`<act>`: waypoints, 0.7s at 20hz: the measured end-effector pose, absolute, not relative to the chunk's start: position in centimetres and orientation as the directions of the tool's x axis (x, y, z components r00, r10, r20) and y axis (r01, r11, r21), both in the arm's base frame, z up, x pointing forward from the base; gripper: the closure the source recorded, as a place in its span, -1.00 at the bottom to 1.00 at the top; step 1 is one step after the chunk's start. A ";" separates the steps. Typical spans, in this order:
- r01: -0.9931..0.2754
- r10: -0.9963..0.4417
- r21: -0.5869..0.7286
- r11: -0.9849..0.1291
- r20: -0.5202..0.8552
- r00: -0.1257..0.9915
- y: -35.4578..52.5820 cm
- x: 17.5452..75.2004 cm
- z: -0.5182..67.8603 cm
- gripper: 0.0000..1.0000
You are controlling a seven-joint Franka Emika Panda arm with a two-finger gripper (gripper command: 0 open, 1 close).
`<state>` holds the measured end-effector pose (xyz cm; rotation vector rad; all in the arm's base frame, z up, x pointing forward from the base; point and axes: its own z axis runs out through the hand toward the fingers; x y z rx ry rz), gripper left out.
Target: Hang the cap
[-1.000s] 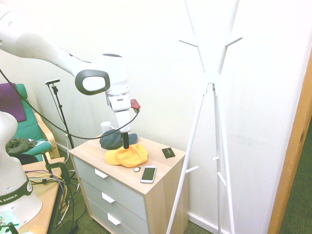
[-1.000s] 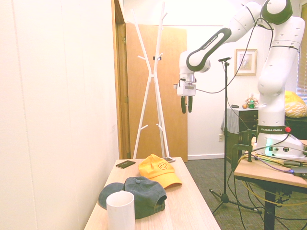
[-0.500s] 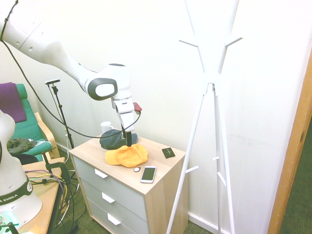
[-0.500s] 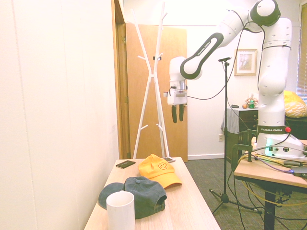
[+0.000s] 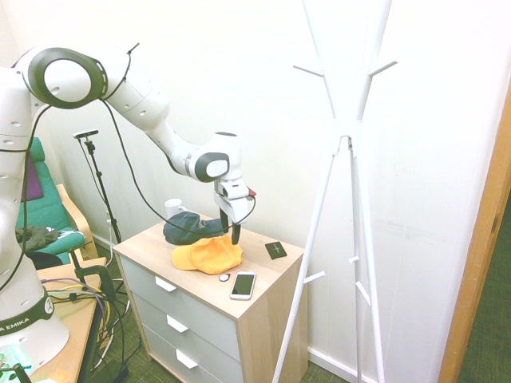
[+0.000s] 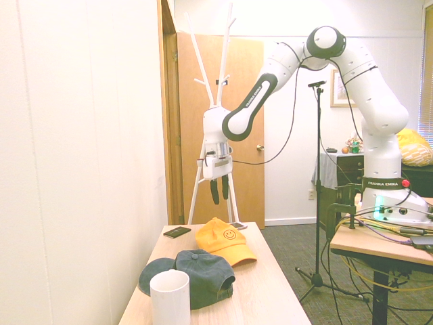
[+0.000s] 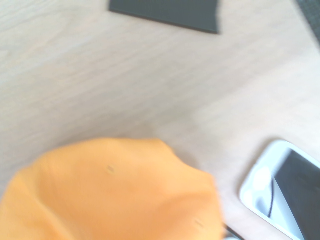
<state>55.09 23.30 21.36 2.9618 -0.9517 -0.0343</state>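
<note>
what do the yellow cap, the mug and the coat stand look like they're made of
The yellow cap looks like soft matte cotton or similar cloth, since its crown slumps and creases. The mug seems to be glazed ceramic, judging by its smooth, pale wall, though plastic is possible. The coat stand has an even white painted or coated finish; whether it's metal or wood underneath, I can't tell.

Bright, washed-out exterior views with pale, overexposed walls; the wrist view blurred, its shadows soft
</note>
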 end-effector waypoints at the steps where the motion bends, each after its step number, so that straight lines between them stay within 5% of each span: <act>1: -0.576 -0.577 0.039 -0.817 -0.014 0.817 24.0 55.4 20.8 -1.00; 14: -0.531 -0.537 0.109 -0.840 -0.043 0.842 30.5 54.5 17.5 -1.00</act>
